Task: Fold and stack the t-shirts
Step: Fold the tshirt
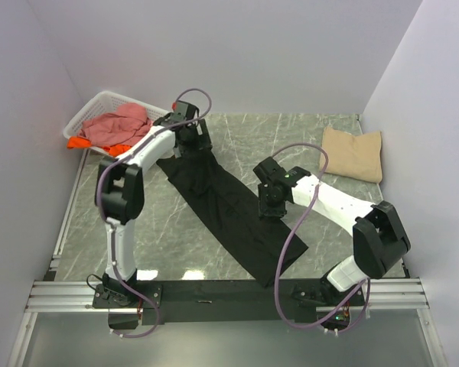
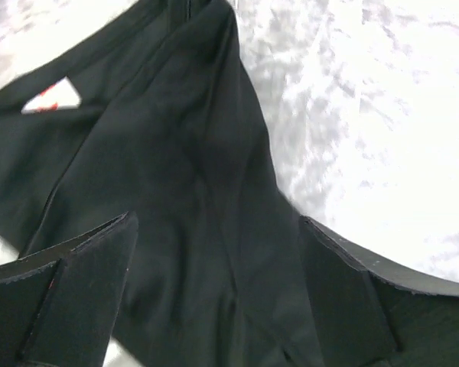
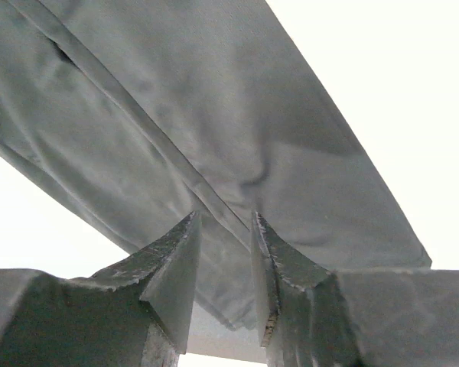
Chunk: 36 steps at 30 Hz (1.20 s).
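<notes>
Left gripper (image 2: 216,222): jaws wide, empty, astride the label end of the black t-shirt (image 1: 222,205). Right gripper (image 3: 226,222): jaws nearly closed at its middle, grasp unclear. The shirt lay in a long diagonal strip, apparently mid-fold; next, a brief pinch by the right gripper.

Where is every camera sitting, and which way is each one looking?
Top external: above and behind the arms, looking down at the table; shows left arm, right arm, black t-shirt, tan t-shirt, basket.
Left wrist: on the left arm, looking down at the black t-shirt's neck label; left gripper shows, fingers wide apart.
Right wrist: on the right arm, looking down at the black cloth; right gripper shows, fingers close together.
Shared: all three see the black t-shirt.
</notes>
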Motion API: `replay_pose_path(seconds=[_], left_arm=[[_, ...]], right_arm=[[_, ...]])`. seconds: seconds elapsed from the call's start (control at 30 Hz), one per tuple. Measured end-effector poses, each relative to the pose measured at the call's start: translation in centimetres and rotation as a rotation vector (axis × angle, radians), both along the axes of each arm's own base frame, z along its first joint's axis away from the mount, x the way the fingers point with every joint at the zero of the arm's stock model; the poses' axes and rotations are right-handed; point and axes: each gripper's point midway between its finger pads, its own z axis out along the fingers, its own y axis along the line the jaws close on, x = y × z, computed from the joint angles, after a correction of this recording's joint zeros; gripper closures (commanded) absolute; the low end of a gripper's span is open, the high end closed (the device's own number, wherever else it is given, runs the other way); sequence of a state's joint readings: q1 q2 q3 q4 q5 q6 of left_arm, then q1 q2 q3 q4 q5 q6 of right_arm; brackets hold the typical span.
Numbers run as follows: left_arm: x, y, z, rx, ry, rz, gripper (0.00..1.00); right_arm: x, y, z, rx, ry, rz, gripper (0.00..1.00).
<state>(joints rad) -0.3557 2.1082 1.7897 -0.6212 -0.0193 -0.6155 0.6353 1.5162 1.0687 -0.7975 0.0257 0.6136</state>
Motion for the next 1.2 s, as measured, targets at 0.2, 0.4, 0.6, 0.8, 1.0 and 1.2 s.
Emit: replay_pose_path(seconds=[0.2,0.4,0.6,0.8,1.0,1.2], left_arm=[[-5.6,1.3,0.3,-0.029,0.047,0.0,0.07],[-10.1,1.9,-6.1,-0.022,0.234,-0.009,0.07],[-7.7,0.9,-6.4,-0.034,0.205,-0.024,0.07],[-5.9,0.3,-6.5,-0.032,0.185,-0.034,0.07],[-3.7,-0.6,-6.4,-0.041,0.15,-0.062,0.07],[0.0,-2.6,-6.2,-0.066,0.094,-0.129,0.08]], right_arm=[[-2.0,-1.2,-1.7,-0.043,0.055,0.013,0.63],[-5.0,-3.0,-4.2,-0.095,0.137,0.018,0.63],[-5.6,-3.2,-4.6,-0.1,0.152,0.022,0.64],[-5.8,-2.6,-5.1,-0.1,0.162,0.042,0.64],[-7.0,-1.3,-6.0,-0.094,0.203,0.081,0.64],[-8.2,0.9,-6.4,-0.072,0.24,0.13,0.64]])
